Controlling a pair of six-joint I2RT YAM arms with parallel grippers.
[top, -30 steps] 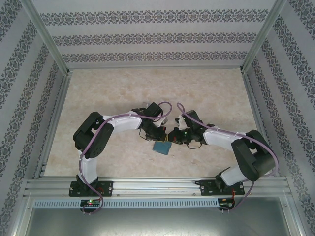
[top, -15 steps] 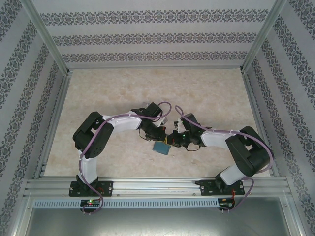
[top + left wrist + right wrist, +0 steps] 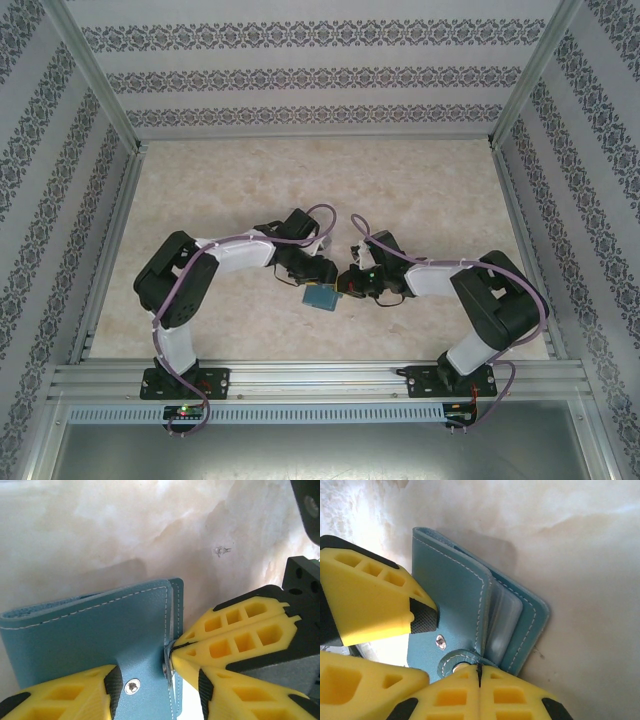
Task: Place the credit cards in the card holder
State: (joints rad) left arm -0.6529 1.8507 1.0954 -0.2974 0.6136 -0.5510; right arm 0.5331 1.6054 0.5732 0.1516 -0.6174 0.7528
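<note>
At centre of tabletop [image 3: 250,190]: right gripper [image 3: 479,672] clamped on card holder [image 3: 450,595] tab; left gripper [image 3: 156,681] parted astride edge; room around.

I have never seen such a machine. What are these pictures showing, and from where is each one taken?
These are two robot arms bolted at the near edge of a table. One picture looks down from above; the other two come from a camera on each wrist, so the yellow fingers appear close. Between the arms is a teal card holder, almost folded like a book. The right end effector is shut on its snap tab. The left end effector is open, its fingers apart at the cover.
</note>
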